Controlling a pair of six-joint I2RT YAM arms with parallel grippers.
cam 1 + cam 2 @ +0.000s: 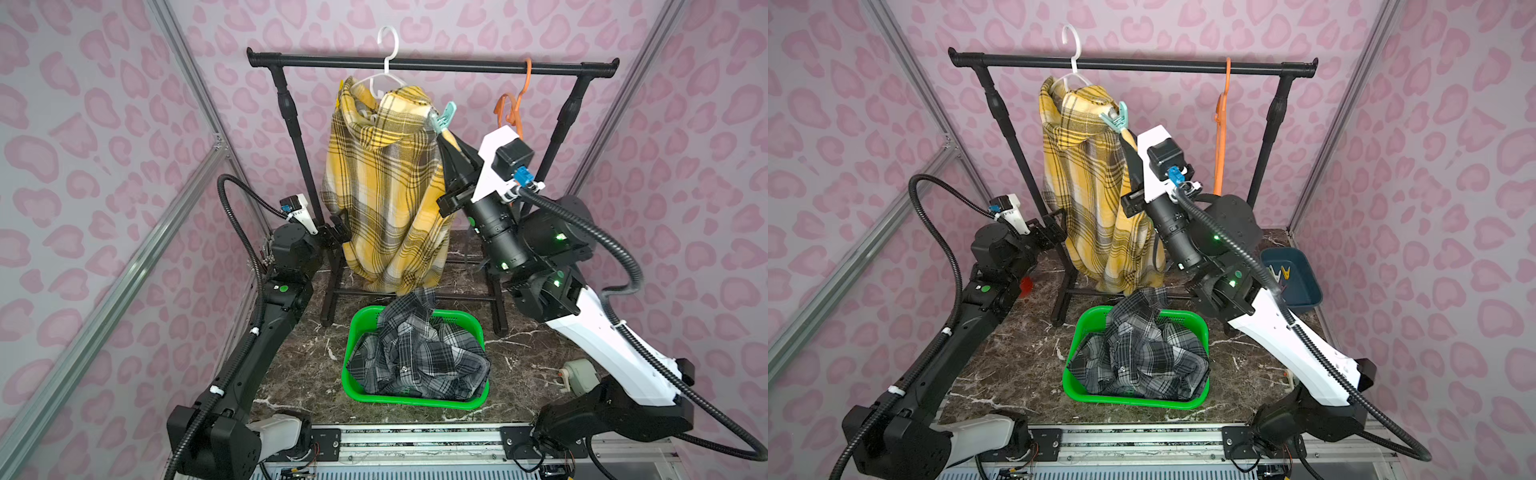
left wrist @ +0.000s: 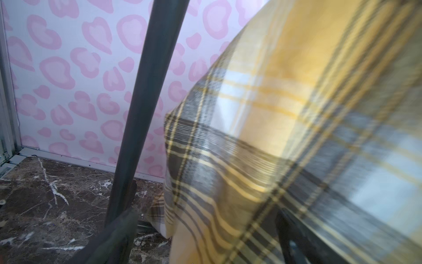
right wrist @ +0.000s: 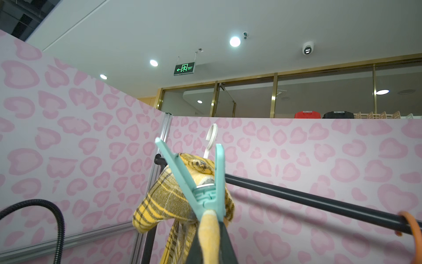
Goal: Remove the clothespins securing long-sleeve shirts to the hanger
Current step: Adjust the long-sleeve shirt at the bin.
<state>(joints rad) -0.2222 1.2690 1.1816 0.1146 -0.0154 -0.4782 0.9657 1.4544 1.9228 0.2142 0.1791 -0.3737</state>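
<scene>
Black-fingered, the left gripper (image 1: pixel 336 233) is hovering wide open, gripping nothing, just beside the lower edge of the yellow plaid shirt (image 1: pixel 386 187), which is hanging from a white hanger (image 1: pixel 387 62) on the black rail (image 1: pixel 457 66). Below, the black-grey plaid shirt (image 1: pixel 415 357) is lying crumpled in a green basket (image 1: pixel 365 322). At the yellow shirt's shoulder, the right gripper (image 3: pixel 214 224) is squeezing a teal clothespin (image 3: pixel 201 182) by its handles, its prongs standing spread. Further right, loose clothespins (image 1: pixel 1281 274) are lying in a blue tray (image 1: pixel 1304 291).
</scene>
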